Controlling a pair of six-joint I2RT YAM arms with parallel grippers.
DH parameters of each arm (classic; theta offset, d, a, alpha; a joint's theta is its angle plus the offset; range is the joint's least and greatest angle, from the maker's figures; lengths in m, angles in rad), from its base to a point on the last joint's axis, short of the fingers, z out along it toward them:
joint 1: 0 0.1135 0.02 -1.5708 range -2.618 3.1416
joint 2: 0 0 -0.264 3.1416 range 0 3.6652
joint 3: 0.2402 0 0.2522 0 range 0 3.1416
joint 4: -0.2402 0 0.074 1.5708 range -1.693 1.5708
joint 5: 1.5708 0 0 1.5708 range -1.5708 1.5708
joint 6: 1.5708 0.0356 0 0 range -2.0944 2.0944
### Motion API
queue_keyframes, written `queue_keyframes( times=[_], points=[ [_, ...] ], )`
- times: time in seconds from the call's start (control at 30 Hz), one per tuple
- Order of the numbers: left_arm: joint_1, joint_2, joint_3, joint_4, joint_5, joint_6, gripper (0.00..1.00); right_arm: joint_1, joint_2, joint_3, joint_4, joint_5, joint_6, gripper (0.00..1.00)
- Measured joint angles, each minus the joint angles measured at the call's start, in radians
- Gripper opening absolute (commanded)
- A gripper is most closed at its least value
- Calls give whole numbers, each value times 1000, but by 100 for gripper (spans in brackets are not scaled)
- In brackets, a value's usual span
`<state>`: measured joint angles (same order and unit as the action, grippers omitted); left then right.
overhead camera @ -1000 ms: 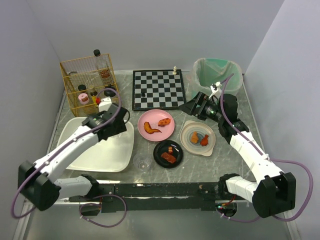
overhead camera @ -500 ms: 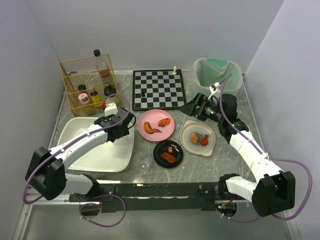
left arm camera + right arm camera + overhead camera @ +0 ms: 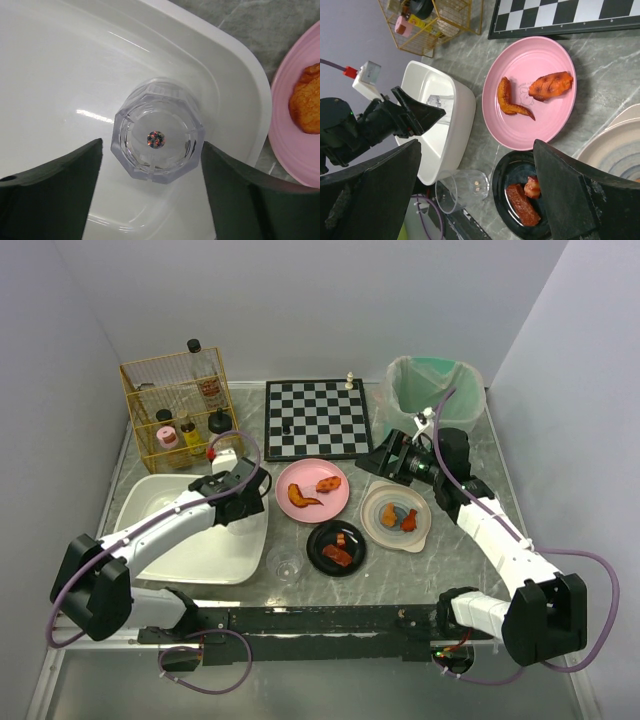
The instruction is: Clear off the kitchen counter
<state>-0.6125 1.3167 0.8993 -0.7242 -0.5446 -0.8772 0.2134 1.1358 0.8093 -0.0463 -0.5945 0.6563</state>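
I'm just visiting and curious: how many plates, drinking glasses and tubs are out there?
Plates: 3 (pink plate, black plate, cream plate)
Tubs: 1 (white tub)
Glasses: 2 (faceted glass in the tub, plain glass beside it)
Total: 6

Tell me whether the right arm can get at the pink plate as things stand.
Probably yes. The right gripper hovers open just beside the pink plate, with bare kitchen counter between them. The left gripper is off over the white tub.

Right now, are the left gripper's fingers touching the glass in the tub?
Cannot tell. In the left wrist view, white tub shows between the glass and one of the fingers; the other meets its outline.
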Motion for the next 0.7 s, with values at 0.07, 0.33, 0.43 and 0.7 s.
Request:
queue_keyframes(
  times=[0.07,0.33,0.43,0.7],
  points=[
    [0,-4,0,6,7,8,99,0,0,0,-12,2,-8,100],
    [0,-37,13,-27,7,20,99,2,-1,0,-50,19,-48,100],
    [0,-81,64,-63,2,21,99,28,-1,0,-56,30,-69,99],
    [0,-381,140,127,-13,55,99,351,65,45,-108,98,-151,89]
  ],
)
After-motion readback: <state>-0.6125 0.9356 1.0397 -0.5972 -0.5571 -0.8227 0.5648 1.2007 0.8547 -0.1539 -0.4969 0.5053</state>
